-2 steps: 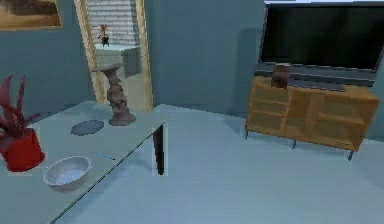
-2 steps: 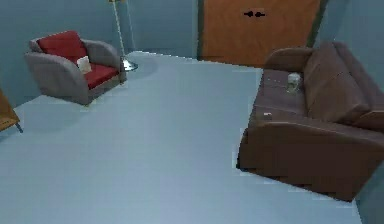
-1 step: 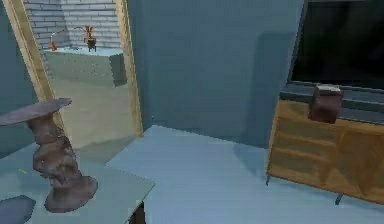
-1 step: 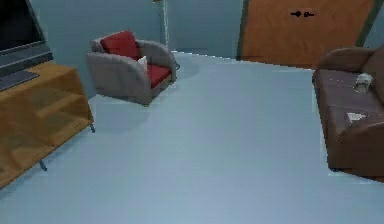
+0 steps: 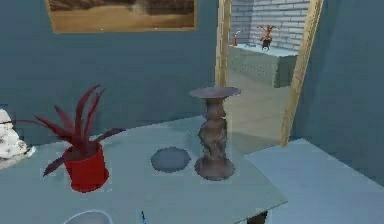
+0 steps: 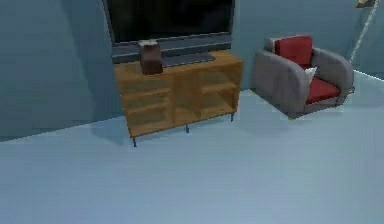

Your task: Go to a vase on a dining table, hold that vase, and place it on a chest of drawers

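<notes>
A tall brown vase (image 5: pixel 214 132) with a wide flat rim stands upright on the pale grey-blue dining table (image 5: pixel 130 180), right of the table's middle and near its right edge. In the arm side view a wooden cabinet with open shelves (image 6: pixel 180 93) stands against the blue wall, with a small brown pot-like thing (image 6: pixel 150 57) on its top at the left.
On the table stand a red pot with a red-leaved plant (image 5: pixel 84 150), a flat grey disc (image 5: pixel 170 158) and a white object (image 5: pixel 10 138) at the left edge. A doorway (image 5: pixel 265 60) opens behind. A television (image 6: pixel 172 22) sits on the cabinet; a grey armchair with red cushions (image 6: pixel 303 72) stands right.
</notes>
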You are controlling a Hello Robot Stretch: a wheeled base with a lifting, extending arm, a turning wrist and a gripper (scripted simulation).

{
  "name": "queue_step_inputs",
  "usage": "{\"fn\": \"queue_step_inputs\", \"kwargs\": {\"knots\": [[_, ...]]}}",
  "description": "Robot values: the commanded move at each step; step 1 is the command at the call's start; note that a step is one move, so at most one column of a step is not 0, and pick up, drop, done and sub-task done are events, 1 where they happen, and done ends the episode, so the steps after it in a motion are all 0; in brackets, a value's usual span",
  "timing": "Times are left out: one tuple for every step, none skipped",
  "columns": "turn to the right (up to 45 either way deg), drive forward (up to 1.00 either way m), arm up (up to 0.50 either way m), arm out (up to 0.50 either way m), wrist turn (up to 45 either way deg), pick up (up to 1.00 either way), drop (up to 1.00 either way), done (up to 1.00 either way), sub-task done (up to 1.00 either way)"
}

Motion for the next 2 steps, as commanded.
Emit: {"fn": "queue_step_inputs", "kwargs": {"knots": [[-45.0, 0.00, 0.00, 0.00, 0.0, 0.00, 0.00, 0.00, 0.00], [-33.0, 0.00, 0.00, 0.00, 0.0, 0.00, 0.00, 0.00, 0.00]]}}
